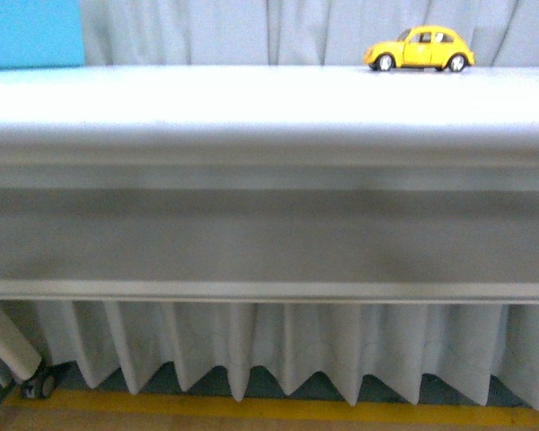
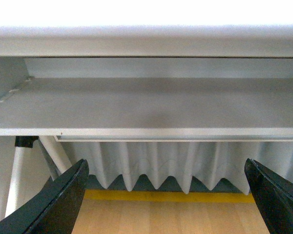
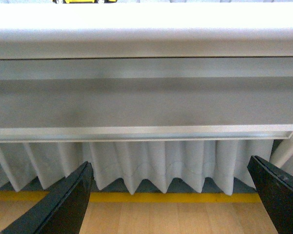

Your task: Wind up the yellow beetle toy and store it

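Note:
The yellow beetle toy (image 1: 419, 48) stands on its wheels at the far right of the white table top (image 1: 251, 99), side-on to the front view. Only its lower edge (image 3: 85, 1) shows in the right wrist view. Neither arm appears in the front view. My left gripper (image 2: 166, 195) hangs open below the table's front edge, with nothing between its black fingers (image 2: 63, 200). My right gripper (image 3: 168, 195) is also open and empty below the table edge, its fingers (image 3: 63, 204) wide apart.
A grey shelf (image 2: 146, 105) runs under the table top. A pleated grey curtain (image 1: 278, 346) hangs behind it over a wooden floor with a yellow stripe (image 1: 278, 409). A table leg with a caster (image 1: 38, 384) is at the lower left. A blue panel (image 1: 31, 32) is at the back left.

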### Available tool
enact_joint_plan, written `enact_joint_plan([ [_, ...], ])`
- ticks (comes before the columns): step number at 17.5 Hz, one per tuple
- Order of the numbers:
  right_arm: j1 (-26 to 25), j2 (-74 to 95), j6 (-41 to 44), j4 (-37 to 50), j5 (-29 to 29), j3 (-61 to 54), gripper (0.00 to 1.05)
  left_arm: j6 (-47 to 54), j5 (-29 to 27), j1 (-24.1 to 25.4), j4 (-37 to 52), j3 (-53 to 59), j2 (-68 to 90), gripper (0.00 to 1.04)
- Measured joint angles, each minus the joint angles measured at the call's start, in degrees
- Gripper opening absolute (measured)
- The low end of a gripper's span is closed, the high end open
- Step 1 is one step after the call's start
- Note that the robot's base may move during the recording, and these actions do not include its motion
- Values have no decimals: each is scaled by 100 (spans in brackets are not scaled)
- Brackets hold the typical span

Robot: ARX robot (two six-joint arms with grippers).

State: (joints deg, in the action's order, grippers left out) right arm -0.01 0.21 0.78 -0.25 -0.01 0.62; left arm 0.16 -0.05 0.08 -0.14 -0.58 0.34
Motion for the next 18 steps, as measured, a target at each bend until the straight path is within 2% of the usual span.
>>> enact_joint_plan([
  [18,0,0,-17,33,2,0,98,-4,2,0,11,0,2,98],
])
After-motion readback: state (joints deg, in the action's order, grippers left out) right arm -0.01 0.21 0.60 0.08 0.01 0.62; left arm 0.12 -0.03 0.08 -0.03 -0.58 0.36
